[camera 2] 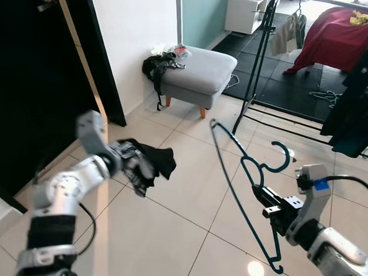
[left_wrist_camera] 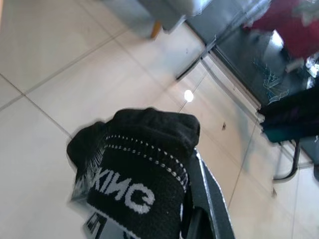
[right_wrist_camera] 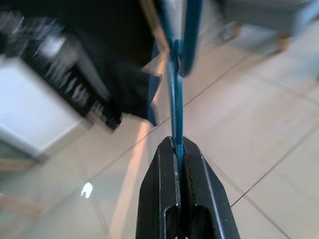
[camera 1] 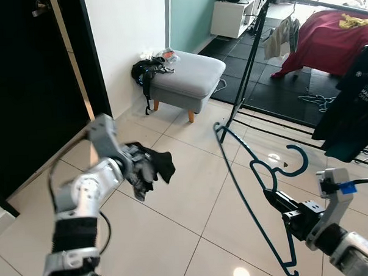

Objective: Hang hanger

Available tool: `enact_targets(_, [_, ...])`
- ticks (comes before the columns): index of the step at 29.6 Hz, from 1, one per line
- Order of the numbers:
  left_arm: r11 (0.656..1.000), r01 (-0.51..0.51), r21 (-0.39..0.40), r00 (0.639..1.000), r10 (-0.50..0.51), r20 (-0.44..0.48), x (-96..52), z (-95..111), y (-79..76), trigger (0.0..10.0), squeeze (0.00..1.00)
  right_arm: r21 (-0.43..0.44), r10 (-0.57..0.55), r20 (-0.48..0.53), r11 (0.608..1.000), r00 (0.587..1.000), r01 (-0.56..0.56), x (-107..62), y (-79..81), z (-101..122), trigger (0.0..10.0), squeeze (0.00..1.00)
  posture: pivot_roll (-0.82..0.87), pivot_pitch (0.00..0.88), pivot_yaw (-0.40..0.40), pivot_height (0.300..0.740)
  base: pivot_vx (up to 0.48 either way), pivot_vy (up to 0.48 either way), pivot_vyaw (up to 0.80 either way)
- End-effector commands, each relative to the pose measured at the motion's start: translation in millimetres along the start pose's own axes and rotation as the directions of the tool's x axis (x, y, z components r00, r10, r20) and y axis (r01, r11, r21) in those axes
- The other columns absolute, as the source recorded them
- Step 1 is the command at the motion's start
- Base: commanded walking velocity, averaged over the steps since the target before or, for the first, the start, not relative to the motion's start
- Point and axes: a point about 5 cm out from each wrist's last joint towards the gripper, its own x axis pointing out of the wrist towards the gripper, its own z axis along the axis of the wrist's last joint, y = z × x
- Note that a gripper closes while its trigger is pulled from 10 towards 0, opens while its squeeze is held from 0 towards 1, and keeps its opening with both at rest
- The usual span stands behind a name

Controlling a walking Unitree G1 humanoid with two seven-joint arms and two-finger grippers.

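Black garment (left_wrist_camera: 142, 169), white lettering across its knit band, seen tilted in the left wrist view: reads "KING", possibly part of a longer word; dark shirt (camera 1: 352, 103) hanging on the rack, white print: "MALAY" legible, remainder cut off; no other text readable.
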Motion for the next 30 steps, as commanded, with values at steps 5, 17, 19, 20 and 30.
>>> enact_targets(5, [0.978,-0.038,-0.206,0.996,0.055,0.077,1.4,27,0.7,10.0,0.00,-0.014,0.144,-0.050,0.989,0.988,-0.145,-11.0,16.5,4,10.0,0.00,-0.06,0.097,-0.011,0.740,0.000,0.000,0.00])
enact_targets(17, [0.814,0.030,-0.580,0.991,0.050,0.122,-4.5,47,-27.7,10.0,0.00,-0.004,0.336,-0.182,0.940,0.924,-0.342,-14.5,42.6,-4,10.0,0.00,-0.05,0.095,-0.018,0.740,0.000,0.000,0.00])
enact_targets(19, [0.802,0.040,-0.596,0.992,0.038,0.117,-5.6,47,-34.2,10.0,0.00,-0.009,0.345,-0.188,0.936,0.920,-0.353,-14.1,43.6,-3,10.0,0.00,-0.05,0.093,-0.018,0.740,0.000,0.000,0.00])
enact_targets(20, [0.806,0.043,-0.590,0.994,0.025,0.106,-7.0,46,-43.6,10.0,0.00,-0.019,0.356,-0.182,0.931,0.917,-0.365,-11.8,45.0,0,10.0,0.00,-0.05,0.092,-0.018,0.740,0.000,0.000,0.00])
enact_targets(30, [0.798,0.072,-0.598,0.997,-0.039,0.068,-14.1,47,-88.9,10.0,0.00,-0.072,0.459,-0.182,0.876,0.870,-0.477,9.2,62.1,16,10.0,0.00,-0.04,0.092,-0.016,0.740,0.000,0.000,0.00])
